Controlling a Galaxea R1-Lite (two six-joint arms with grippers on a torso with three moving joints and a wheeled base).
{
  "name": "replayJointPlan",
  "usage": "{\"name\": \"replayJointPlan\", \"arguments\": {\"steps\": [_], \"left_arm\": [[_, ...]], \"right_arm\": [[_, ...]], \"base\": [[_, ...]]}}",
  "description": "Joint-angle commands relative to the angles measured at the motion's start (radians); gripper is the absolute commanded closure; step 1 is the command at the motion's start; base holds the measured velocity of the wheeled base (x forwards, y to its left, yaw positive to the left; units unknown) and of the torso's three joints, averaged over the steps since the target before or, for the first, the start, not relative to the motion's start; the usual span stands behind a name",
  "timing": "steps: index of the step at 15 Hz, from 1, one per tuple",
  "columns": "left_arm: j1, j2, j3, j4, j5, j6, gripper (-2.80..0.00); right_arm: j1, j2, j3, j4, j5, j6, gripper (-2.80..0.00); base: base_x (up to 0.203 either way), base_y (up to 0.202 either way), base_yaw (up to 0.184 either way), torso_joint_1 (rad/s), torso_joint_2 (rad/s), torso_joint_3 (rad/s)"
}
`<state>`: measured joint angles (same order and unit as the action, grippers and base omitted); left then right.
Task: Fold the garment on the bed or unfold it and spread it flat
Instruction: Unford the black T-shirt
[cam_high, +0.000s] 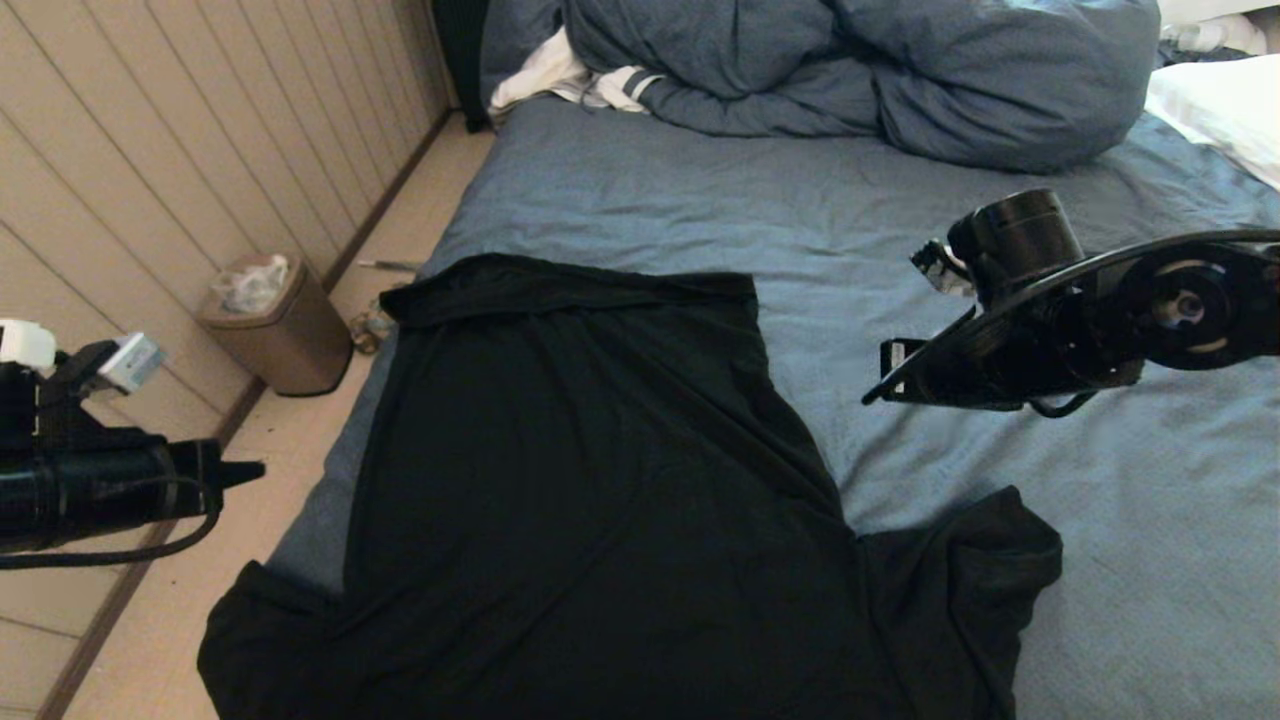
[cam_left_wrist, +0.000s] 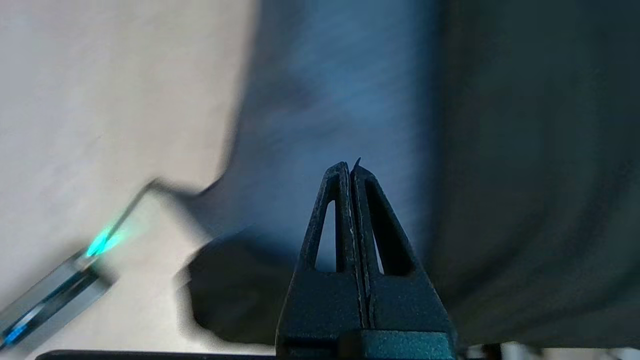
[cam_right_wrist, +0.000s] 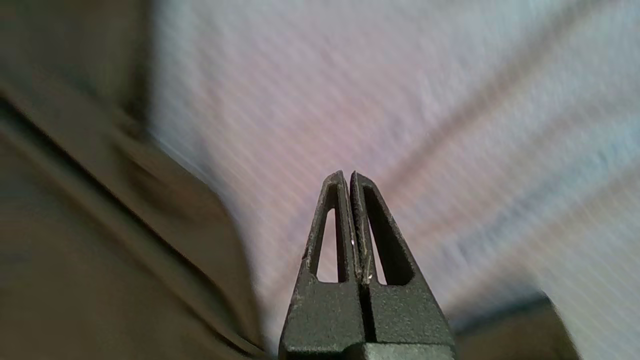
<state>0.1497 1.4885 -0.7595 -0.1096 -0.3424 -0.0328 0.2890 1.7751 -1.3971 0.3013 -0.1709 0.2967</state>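
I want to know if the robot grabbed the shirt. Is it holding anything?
No. The left hand and right hand are both shut on nothing, up off the black T-shirt, which lies loose on the bed.

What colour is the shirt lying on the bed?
Plain black, no print showing; the shirt shows best in the head view.

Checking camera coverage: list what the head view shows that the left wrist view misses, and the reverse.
Head view only: most of the black T-shirt spread plain side up, the bunched duvet, the bin on the floor, and the right tool above the sheet.
Left wrist view only: the left tool close up, fingers pressed together, holding nothing.
Both: the shirt, the blue-grey bed and pale floor.
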Motion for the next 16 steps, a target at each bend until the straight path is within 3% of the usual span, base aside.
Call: {"name": "replayJointPlan", "arguments": {"steps": [1,6,11,16], "left_arm": [[-0.071,0.017,-0.106,0.023,-0.001,-0.040,0.00],[-0.182,0.181,-0.354,0.103,0.005,-0.081,0.00],[-0.270,0.466,-0.646,0.100,0.007,-0.115,0.00],[-0.339,0.640,-0.739,-0.098,0.021,-0.138,0.00]], "right_arm": [[0.004,0.040,-0.071,0.001,0.005,0.014,0.00],[0.009,0.136,-0.227,0.006,0.096,0.028,0.00],[0.014,0.254,-0.343,-0.001,0.108,0.024,0.00],[0.019,0.254,-0.343,-0.002,0.122,0.018,0.00]], "base": [[0.000,0.000,0.000,0.000,0.00,0.000],[0.000,0.000,0.000,0.000,0.00,0.000],[0.000,0.000,0.000,0.000,0.00,0.000],[0.000,0.000,0.000,0.000,0.00,0.000]]}}
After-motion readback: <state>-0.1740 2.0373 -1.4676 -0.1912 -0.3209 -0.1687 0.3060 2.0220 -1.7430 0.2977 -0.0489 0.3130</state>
